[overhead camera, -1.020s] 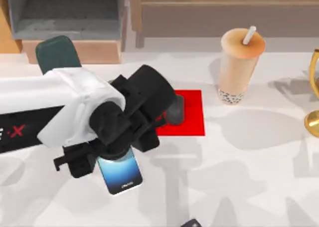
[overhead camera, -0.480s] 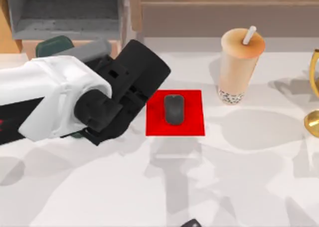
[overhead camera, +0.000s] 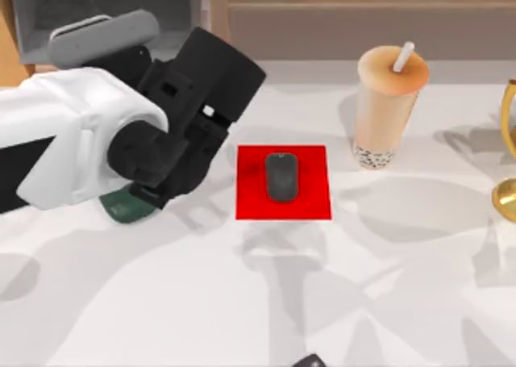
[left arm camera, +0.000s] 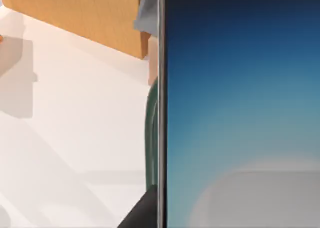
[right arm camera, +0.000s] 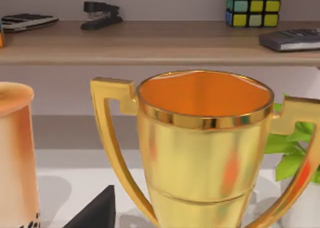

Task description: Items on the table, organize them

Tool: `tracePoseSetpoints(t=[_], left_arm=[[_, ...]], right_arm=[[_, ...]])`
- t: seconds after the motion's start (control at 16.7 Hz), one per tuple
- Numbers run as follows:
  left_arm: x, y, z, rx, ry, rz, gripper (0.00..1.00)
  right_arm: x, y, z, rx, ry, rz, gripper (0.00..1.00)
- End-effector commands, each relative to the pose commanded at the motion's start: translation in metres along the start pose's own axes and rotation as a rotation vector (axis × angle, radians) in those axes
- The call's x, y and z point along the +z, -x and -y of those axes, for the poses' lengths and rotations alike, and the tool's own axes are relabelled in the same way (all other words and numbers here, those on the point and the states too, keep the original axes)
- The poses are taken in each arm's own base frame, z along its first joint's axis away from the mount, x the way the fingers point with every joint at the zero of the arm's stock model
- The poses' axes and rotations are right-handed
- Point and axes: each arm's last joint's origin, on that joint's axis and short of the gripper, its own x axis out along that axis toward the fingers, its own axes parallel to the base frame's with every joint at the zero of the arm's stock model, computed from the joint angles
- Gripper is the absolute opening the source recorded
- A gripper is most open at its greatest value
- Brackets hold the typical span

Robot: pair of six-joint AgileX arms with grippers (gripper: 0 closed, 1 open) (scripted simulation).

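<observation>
Near the table's (overhead camera: 161, 302) rear left edge, the black smartphone with glowing blue-white screen (left arm camera: 240, 112) is pinched by the left gripper's (overhead camera: 149, 56) fingers above the dark green phone stand (overhead camera: 121, 210). If it is tilted wrongly, the stand could be missed and the smartphone toppled. The screen is shown by the left wrist view. The small dark grey oval mouse (overhead camera: 281, 177) and the tall bubble-tea cup (overhead camera: 387, 101) are shown by the top view. The state of the right gripper's (overhead camera: 310, 360) fingers, at the front edge, cannot be told.

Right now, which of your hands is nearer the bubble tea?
Right. The right wrist view has the cup close beside it, next to a gold trophy. My left hand is across the table, at its left, holding the phone.
</observation>
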Motion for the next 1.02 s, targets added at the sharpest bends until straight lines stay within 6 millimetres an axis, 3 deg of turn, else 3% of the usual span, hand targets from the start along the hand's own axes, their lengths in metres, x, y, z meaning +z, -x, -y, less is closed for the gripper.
tracePoseSetpoints(t=[0.66, 0.78, 1.02], left_arm=[[0.006, 0.01, -0.005, -0.07, 0.026, 0.031, 0.0], [0.007, 0.0, -0.006, -0.061, 0.028, 0.04, 0.0], [0.001, -0.039, -0.003, -0.005, 0.004, 0.015, 0.0]], right_arm=[[0.0, 0.0, 0.0, 0.0, 0.0, 0.0, 1.0], [0.0, 0.0, 0.0, 0.0, 0.0, 0.0, 1.0], [0.0, 0.0, 0.0, 0.0, 0.0, 0.0, 1.0]])
